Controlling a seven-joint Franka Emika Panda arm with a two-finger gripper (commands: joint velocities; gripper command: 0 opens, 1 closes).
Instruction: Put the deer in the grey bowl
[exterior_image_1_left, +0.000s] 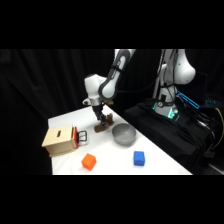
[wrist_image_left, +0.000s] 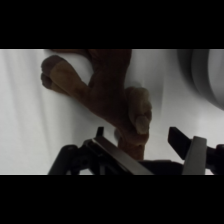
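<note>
The dark-brown deer (wrist_image_left: 107, 90) with tan patches fills the middle of the wrist view, lying on the white table. My gripper (wrist_image_left: 137, 136) is open, low over the deer, with one of its legs between the fingers; the right finger (wrist_image_left: 192, 150) stands clear of it. In the side view the gripper (exterior_image_1_left: 102, 119) reaches down onto the deer (exterior_image_1_left: 101, 127) at the middle of the table. The grey bowl (exterior_image_1_left: 123, 135) sits just right of the deer, and its rim (wrist_image_left: 205, 75) shows at the wrist view's right edge.
A tan wooden box (exterior_image_1_left: 60, 140) with a black handle stands at the table's left. An orange cube (exterior_image_1_left: 88, 161) and a blue cube (exterior_image_1_left: 139, 158) lie near the front edge. Dark equipment and the arm's base (exterior_image_1_left: 172, 75) are at the right.
</note>
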